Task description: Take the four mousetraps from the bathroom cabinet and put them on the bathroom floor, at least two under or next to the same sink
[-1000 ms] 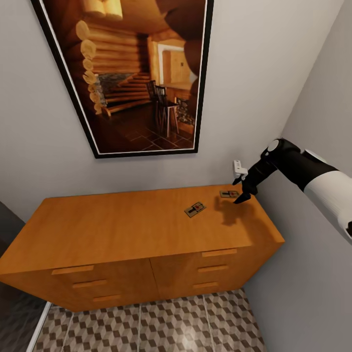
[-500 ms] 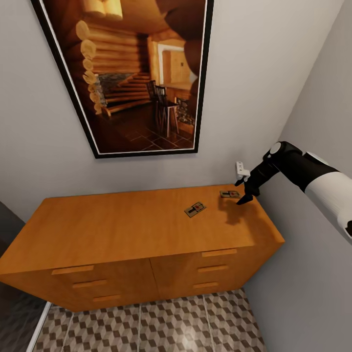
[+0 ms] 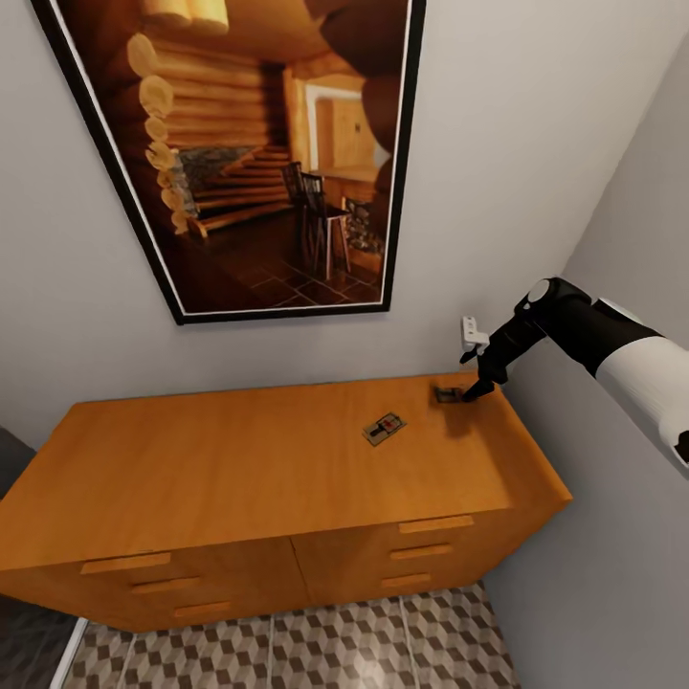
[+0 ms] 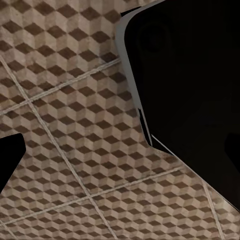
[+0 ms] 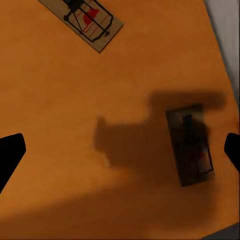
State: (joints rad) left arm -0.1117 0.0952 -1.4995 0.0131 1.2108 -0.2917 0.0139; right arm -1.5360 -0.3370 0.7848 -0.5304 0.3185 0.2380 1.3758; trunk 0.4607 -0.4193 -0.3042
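Two mousetraps lie on top of the orange-brown cabinet (image 3: 239, 459). One mousetrap (image 3: 385, 428) (image 5: 85, 20) lies in the light near the middle right. The other mousetrap (image 3: 448, 393) (image 5: 190, 145) lies near the back right corner, darkened by my arm's shadow. My right gripper (image 3: 476, 386) (image 5: 120, 150) hovers just above and beside this shaded trap, open, its fingertips (image 5: 10, 155) wide apart with nothing held. In the left wrist view my left gripper (image 4: 120, 160) is open over the cube-patterned bathroom floor (image 4: 65, 100) (image 3: 335, 651). The sink is out of view.
A large framed picture (image 3: 268, 153) hangs on the back wall above the cabinet. A white piece is part of my right wrist. The grey side wall (image 3: 612, 536) stands close on the right. A dark rounded body (image 4: 190, 85) blocks part of the left wrist view.
The head view has shifted, so the cabinet sits lower in the picture. My right gripper has edged closer over the back right mousetrap, and its shadow now covers that trap.
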